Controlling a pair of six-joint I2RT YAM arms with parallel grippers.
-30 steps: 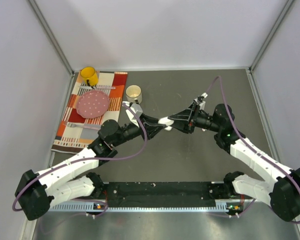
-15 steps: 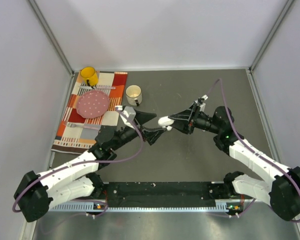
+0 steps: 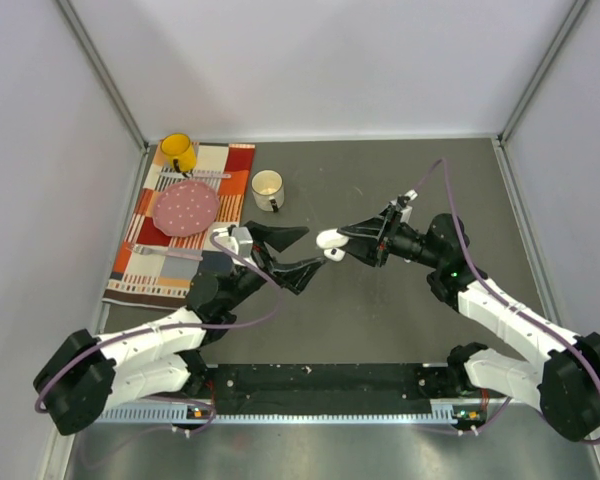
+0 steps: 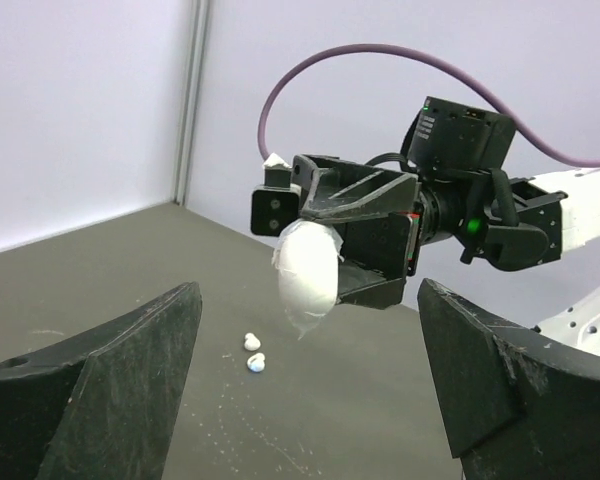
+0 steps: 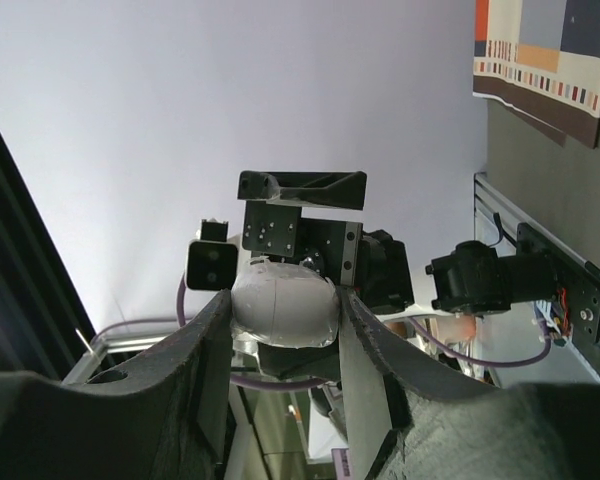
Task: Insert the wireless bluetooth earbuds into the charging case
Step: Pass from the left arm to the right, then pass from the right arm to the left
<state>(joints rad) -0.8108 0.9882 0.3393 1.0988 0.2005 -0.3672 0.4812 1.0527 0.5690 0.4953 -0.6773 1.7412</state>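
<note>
Now your left gripper [image 3: 314,248] is spread wide and holds nothing, while your right gripper [image 5: 283,300] pinches the white charging case [image 4: 307,272] up in the air over the table [image 4: 100,260]. The tiny earbuds [image 4: 252,342] lie loose on the table, close together. A hard or crooked grab could flick one away, and a bump could knock the case loose.

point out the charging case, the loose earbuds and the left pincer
charging case [image 4: 308,268], left wrist view, middle of its white shell
earbuds [image 4: 252,342], left wrist view, upper of the two white bits
left pincer [image 3: 315,248], top view, midway between its open fingertips
</note>
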